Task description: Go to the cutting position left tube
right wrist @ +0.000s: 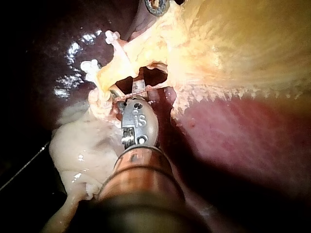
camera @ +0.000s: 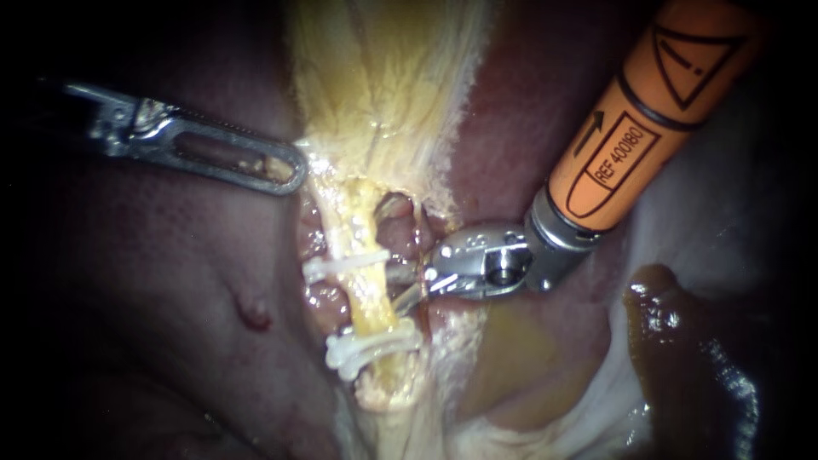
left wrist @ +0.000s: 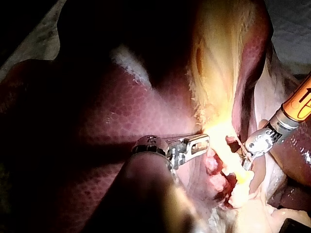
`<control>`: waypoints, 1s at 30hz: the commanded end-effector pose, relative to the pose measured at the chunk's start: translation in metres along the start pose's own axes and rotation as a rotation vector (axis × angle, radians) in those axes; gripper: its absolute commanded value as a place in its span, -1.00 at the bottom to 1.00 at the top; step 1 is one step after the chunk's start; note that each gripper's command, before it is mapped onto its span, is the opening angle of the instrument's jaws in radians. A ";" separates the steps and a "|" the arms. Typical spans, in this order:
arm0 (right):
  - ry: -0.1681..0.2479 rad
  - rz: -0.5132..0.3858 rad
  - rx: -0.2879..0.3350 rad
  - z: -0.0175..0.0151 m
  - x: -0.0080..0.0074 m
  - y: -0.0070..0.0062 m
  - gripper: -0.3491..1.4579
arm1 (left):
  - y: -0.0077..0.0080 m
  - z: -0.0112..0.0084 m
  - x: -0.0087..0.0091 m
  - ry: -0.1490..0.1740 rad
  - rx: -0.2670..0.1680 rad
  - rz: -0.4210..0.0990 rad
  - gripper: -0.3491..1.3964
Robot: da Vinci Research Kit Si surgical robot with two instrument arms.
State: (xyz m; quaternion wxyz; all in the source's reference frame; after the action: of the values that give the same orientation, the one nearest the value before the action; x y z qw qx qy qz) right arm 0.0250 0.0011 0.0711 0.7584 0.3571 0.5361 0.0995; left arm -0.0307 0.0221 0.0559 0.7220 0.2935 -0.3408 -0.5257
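Left instrument (camera: 288, 167): enters from the left, with its windowed jaws closed on the yellow edge of the gallbladder (camera: 383, 85), above the tubes.
Right instrument (camera: 405, 285): orange shaft from the upper right; its thin blades are narrowly parted and grip nothing.
Left tube (camera: 368, 298): pale yellow, lying on the liver (camera: 170, 281). The blade tips sit just at its right side.
Clips: white. The blades are level with the gap between the upper clip (camera: 341, 267) and the lower clips (camera: 366, 349).

Pale textured cloth (left wrist: 291, 29) at the scene's edges, dark red liver (left wrist: 121, 111) lying directly on it

Pale cloth (left wrist: 291, 29) underneath, darkness all around, one bright light
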 end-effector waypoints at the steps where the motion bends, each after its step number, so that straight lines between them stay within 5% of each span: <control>1: 0.000 0.000 -0.001 0.0000 0.0000 0.0000 0.39 | 0.0000 0.0000 0.0000 0.000 0.000 0.000 -1.00; 14: 0.000 -0.001 0.001 -0.0013 -0.0008 0.0006 0.19 | 0.0000 0.0000 0.0000 0.000 0.000 0.000 -1.00; 30: -0.001 0.006 -0.052 -0.0068 -0.0032 0.0031 0.23 | 0.0000 -0.0001 0.0000 0.000 0.000 0.000 -1.00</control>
State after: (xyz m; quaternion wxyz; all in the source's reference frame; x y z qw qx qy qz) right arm 0.0182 0.0046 0.0743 0.7676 0.3384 0.5319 0.1154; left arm -0.0306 0.0220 0.0559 0.7220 0.2936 -0.3407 -0.5258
